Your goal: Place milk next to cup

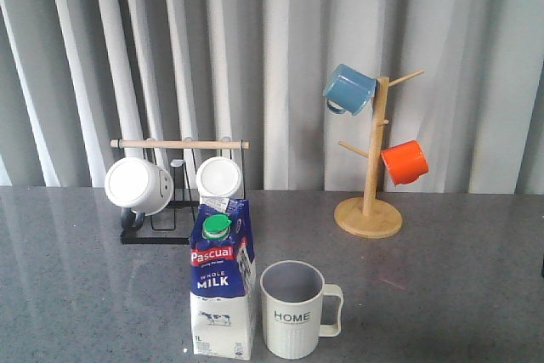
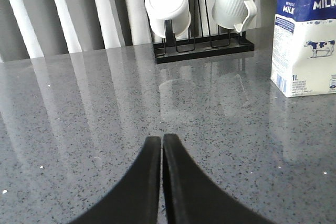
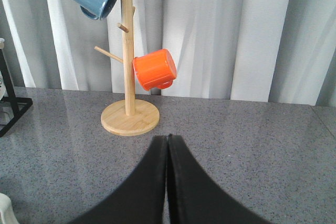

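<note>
Judging from how things lie, you look done: the tall blue-and-white gable-top milk carton [image 1: 222,282] stands upright just left of the ribbed grey-white "HOME" mug [image 1: 295,309] on the near grey surface [image 1: 442,286], both arms' fingers pressed together, empty.

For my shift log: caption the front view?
Milk carton standing upright beside the HOME cup, mug racks behind, neither claw in frame.

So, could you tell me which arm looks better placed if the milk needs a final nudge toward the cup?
Left, probably. Its closed tool sees the milk close by, while the right tool faces the wooden mug tree. The milk already stands beside the cup.
</note>
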You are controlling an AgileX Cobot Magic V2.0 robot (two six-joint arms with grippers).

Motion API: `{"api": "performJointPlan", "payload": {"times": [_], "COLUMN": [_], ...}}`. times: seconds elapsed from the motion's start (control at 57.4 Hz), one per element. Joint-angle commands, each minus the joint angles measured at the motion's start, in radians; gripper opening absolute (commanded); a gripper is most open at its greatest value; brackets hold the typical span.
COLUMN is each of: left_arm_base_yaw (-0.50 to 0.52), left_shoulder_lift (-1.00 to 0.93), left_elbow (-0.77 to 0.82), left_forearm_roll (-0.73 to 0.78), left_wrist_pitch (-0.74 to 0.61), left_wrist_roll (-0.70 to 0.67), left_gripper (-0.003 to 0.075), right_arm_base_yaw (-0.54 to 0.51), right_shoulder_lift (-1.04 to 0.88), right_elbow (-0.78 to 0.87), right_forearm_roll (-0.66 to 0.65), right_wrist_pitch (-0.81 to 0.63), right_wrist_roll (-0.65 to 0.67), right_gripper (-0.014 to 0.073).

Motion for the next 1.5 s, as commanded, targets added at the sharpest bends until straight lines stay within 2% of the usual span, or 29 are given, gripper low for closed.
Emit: {"api": "performJointPlan", "payload": {"times": [0.0, 0.348, 0.505, 1.481], "left_arm_base_yaw": [-0.002, -0.011, -0.011, -0.01], "left_shoulder_lift": [-0.015, -0.015, -0.015, -0.012], "left_elbow": [-0.019, -0.019, -0.019, -0.021], "left_forearm_roll": [-0.061, -0.08, -0.058, -0.06], "left_wrist_pitch": [-0.081, -0.145, -0.187, -0.174], "left_wrist_roll": [0.006, -0.112, -0.112, -0.114], "left_gripper": [-0.0007, -0.0007, -0.0007, -0.0007], "right_arm_base_yaw": [-0.006, -0.006, -0.006, -0.006], "right_shoulder_lift": [-0.01, -0.01, -0.01, -0.01], "right_elbow": [-0.034, -0.034, -0.034, -0.034], "right_forearm_roll": [-0.003, -0.003, -0.003, -0.003], "right_wrist_pitch": [-0.069, -0.069, -0.069, -0.069], "right_wrist_roll": [-0.003, -0.003, -0.003, -0.003], "right_gripper": [-0.0008, -0.0008, -0.0008, -0.0008]}}
